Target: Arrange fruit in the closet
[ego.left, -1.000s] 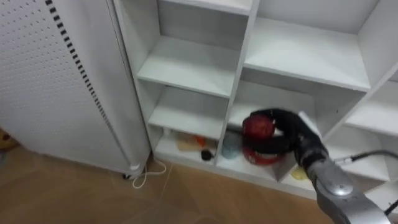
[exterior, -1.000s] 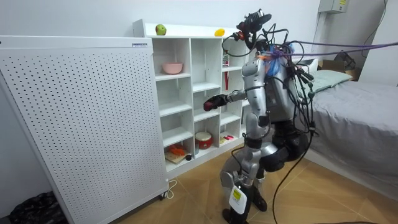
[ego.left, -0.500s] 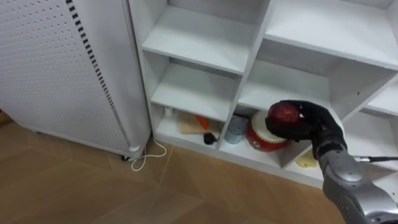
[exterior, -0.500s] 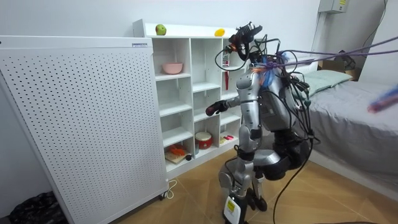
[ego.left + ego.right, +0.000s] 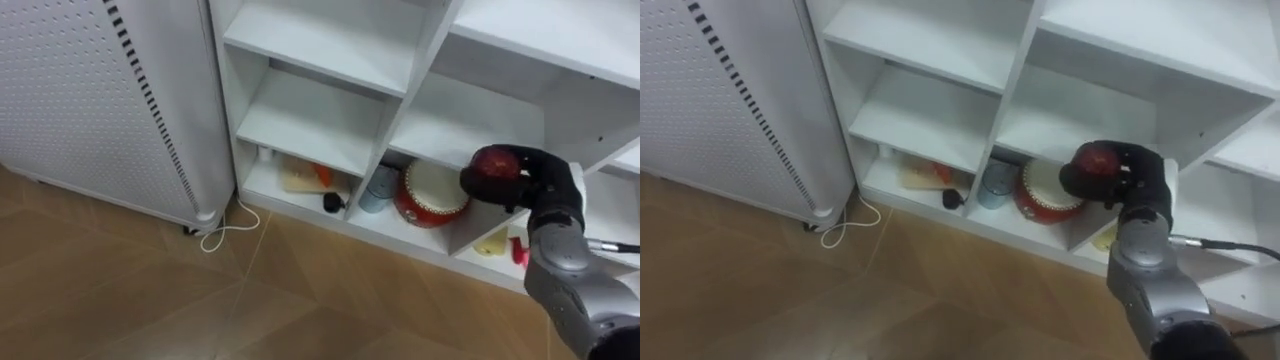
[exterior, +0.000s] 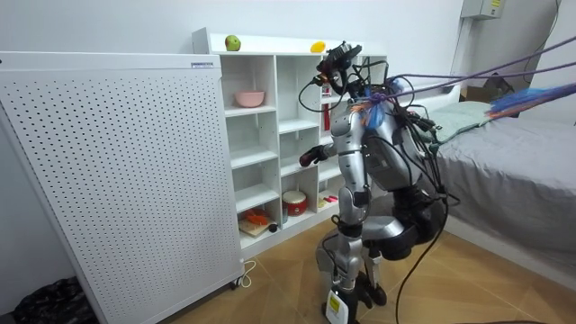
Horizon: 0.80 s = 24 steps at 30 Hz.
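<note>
My right hand [image 5: 540, 180] is shut on a red apple [image 5: 497, 163] and holds it in front of the white closet [image 5: 310, 120], level with the lower middle compartments. In the room view the same hand [image 6: 310, 156] reaches toward the closet's middle column while I stand facing it. On the closet's top lie a green apple [image 6: 233, 42] and a yellow fruit [image 6: 318, 47]. My left hand [image 6: 353, 214] hangs at my side in the room view.
The bottom compartments hold a red round drum [image 5: 428, 195], a grey-blue cup [image 5: 377, 188], orange and black items [image 5: 322, 180] and a yellow thing [image 5: 490, 243]. A pink bowl [image 6: 249, 97] sits on an upper shelf. A white perforated panel [image 5: 90, 90] stands left, a bed [image 6: 522, 162] behind me.
I have stepped closer to the closet and lean further forward. The camera has shifted. My right hand keeps the apple and has drawn slightly right of the red drum.
</note>
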Tool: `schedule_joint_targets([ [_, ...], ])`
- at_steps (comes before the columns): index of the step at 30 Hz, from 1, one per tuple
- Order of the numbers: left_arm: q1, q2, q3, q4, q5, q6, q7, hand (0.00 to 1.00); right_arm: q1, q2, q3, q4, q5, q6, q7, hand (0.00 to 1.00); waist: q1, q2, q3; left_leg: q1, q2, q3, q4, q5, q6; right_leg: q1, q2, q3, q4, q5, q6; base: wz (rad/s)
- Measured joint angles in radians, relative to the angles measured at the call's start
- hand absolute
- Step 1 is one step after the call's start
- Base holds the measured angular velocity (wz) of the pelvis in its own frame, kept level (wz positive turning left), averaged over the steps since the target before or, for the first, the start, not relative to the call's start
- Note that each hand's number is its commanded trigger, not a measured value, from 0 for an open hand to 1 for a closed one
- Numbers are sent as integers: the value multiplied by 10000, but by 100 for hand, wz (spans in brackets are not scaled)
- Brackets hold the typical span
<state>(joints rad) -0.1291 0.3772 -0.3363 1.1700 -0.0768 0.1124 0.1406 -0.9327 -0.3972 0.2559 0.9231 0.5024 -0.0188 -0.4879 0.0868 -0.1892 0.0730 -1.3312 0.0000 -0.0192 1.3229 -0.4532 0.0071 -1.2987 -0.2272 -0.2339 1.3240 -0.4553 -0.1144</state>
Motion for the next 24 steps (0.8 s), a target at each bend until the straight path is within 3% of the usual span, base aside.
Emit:
schedule_joint_targets([
  [9, 73, 342, 15, -19, 35, -13, 102, 0, -50, -464, 372, -238, 538, -1, -1377, 100, 24, -62, -6, 18, 18, -168, 352, -159, 44, 191, 4, -134, 152, -150, 52, -1],
  [14, 76, 356, 86, -51, 67, -15, 273, 0, -50, -860, 383, -366, 1255, -8, -2080, 100, 226, -74, -15, 46, 26, -217, 427, -201, 87, 260, 13, -159, 165, -126, 90, 0],
  [21, 420, 355, 208, -46, 116, -14, 462, 0, -49, -980, 389, -649, 1298, -24, -2897, 100, 432, -75, -17, 161, -129, -261, 711, -314, 79, 401, -157, -138, 549, -289, 112, 6],
  [22, 453, 355, 209, -48, 118, -13, 470, 0, -49, -980, 394, -657, 1298, -24, -2960, 56, 462, -74, -17, 199, -127, -262, 722, -315, 79, 438, -155, -139, 555, -296, 115, 10],
  [23, 519, 355, 203, -47, 111, -12, 478, 0, -49, -981, 420, -684, 1298, -29, -3051, 2, 519, -74, -17, 286, -127, -266, 725, -317, 82, 522, -156, -143, 558, -307, 121, 0],
  [24, 617, 356, 197, -53, 103, -10, 478, 0, -49, -983, 613, -687, 1300, -41, -3153, 0, 544, -75, -17, 393, -129, -266, 730, -328, 95, 635, -158, -138, 569, -326, 134, 3],
])
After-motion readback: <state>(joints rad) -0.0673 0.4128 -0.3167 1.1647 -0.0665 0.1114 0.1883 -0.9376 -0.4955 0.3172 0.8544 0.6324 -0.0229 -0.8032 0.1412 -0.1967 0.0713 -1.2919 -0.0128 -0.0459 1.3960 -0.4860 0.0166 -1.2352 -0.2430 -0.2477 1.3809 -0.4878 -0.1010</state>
